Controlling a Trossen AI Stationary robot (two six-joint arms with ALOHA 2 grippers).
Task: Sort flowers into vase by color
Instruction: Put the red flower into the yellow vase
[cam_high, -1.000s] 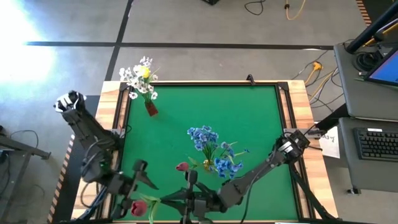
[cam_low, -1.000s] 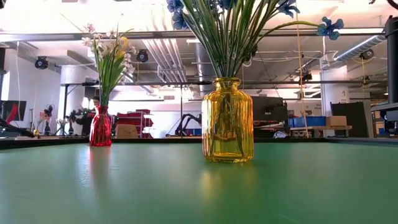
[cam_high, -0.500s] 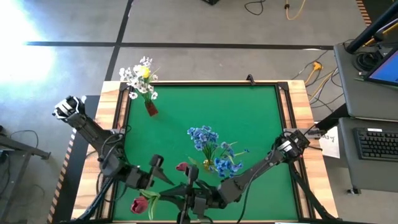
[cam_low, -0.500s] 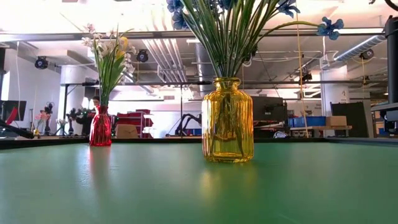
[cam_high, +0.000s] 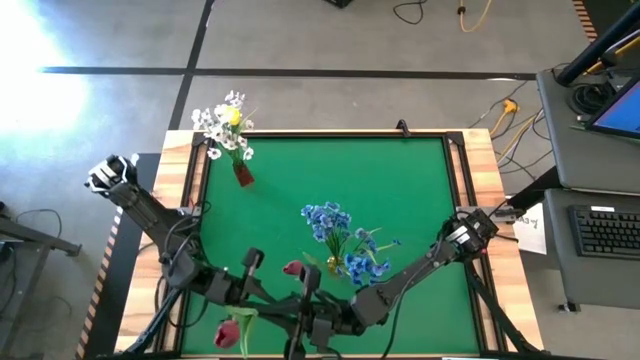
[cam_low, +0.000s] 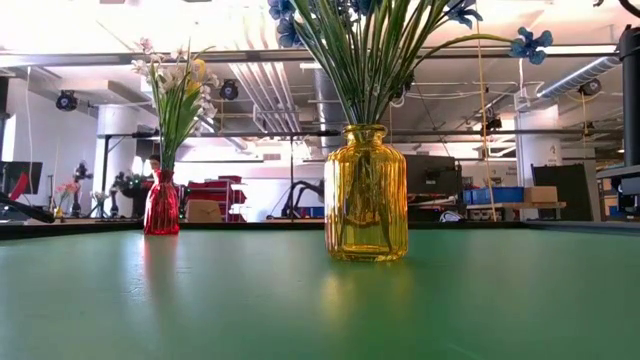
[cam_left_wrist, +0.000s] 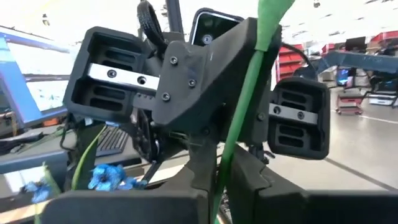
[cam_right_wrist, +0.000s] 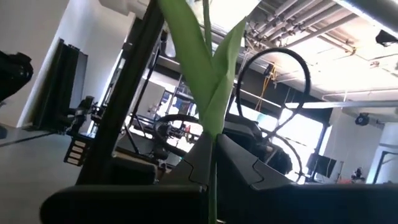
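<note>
A red-pink tulip (cam_high: 228, 334) on a green stem lies roughly level over the table's near edge, its bloom toward the near left corner. My left gripper (cam_high: 268, 304) and my right gripper (cam_high: 300, 322) are both shut on its stem, close together. A yellow vase (cam_low: 366, 193) with blue flowers (cam_high: 335, 238) stands on the green mat. A red vase (cam_low: 162, 203) with white flowers (cam_high: 222, 128) and a yellow bloom stands at the far left. A second pink tulip head (cam_high: 292, 268) shows beside the yellow vase; I cannot tell what it rests on. My left gripper pinches the tulip's green stem (cam_left_wrist: 226, 163) between its two fingers, which lie across it. The stem runs on past the fingers in front of my right gripper's body. My right gripper pinches the same stem (cam_right_wrist: 213, 163) between its two fingers, just below where two leaves (cam_right_wrist: 205, 74) branch off. The fingers lie across the stem.
The green mat (cam_high: 400, 190) is bare to the right of and behind the yellow vase. A wooden frame (cam_high: 480, 170) borders the mat. A desk with a keyboard (cam_high: 608, 230) stands beyond the table's right edge.
My left gripper has gone toward the table's right, up to the tulip's stem beside my right gripper, and has shut on it. The tulip has stayed almost where it was.
</note>
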